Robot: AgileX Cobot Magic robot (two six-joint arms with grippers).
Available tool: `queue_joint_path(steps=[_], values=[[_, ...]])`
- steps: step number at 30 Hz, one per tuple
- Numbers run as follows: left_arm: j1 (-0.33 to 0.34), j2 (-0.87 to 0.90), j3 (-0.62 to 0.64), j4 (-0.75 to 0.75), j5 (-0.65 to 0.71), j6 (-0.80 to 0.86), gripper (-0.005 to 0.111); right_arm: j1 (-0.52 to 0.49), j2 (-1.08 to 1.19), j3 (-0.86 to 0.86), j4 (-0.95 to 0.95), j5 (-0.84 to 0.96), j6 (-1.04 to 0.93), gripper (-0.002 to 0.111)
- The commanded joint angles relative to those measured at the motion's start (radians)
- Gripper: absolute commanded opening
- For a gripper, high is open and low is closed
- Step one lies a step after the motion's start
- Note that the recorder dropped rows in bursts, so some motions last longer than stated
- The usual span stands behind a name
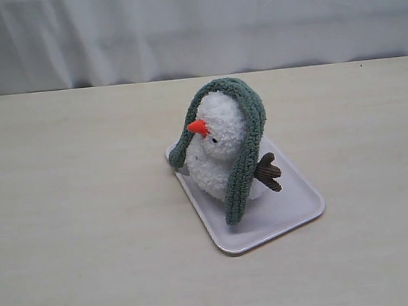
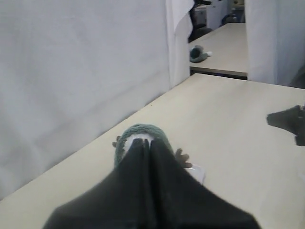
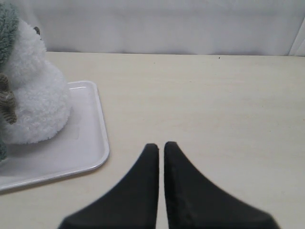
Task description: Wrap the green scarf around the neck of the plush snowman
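The plush snowman [image 1: 221,148] sits on a white tray [image 1: 296,213], its orange nose pointing left. The green scarf [image 1: 249,130] lies draped over the top of its head. One end hangs down its right side to the tray and the other trails down on the left. Neither gripper shows in the exterior view. My left gripper [image 2: 146,141] is shut and empty, held short of the snowman, with the scarf [image 2: 138,129] showing just beyond its tips. My right gripper [image 3: 160,144] is shut and empty above bare table, beside the tray [image 3: 90,138] and the snowman [image 3: 38,95].
A brown twig arm [image 1: 269,172] sticks out on the snowman's right. A white curtain [image 1: 191,24] closes off the back of the table. In the left wrist view the other arm [image 2: 290,121] shows dark at the edge, and a second table [image 2: 224,45] stands beyond.
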Motion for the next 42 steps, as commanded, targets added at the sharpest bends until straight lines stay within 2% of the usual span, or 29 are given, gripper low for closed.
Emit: queue_joint_path(steps=[1, 7, 16, 26, 34, 42], values=[[0.129, -0.031, 0.004, -0.001, -0.004, -0.009, 0.0, -0.002, -0.005, 0.002, 0.002, -0.004, 0.0, 0.004], [0.298, -0.115, 0.004, -0.001, -0.006, -0.009, 0.0, -0.002, -0.005, 0.002, 0.002, -0.004, 0.0, 0.004], [0.448, -0.24, 0.004, -0.002, -0.006, -0.009, 0.0, -0.002, -0.005, 0.002, 0.002, -0.004, 0.0, 0.004], [0.541, -0.304, 0.004, -0.002, -0.008, -0.009, 0.0, -0.002, -0.005, 0.002, 0.002, -0.004, 0.0, 0.004], [0.589, -0.304, 0.004, -0.016, -0.013, -0.009, 0.0, -0.002, -0.005, 0.002, 0.002, -0.004, 0.0, 0.004], [0.603, -0.339, 0.004, -0.067, -0.013, -0.009, 0.0, -0.002, -0.005, 0.002, 0.002, -0.004, 0.0, 0.004]])
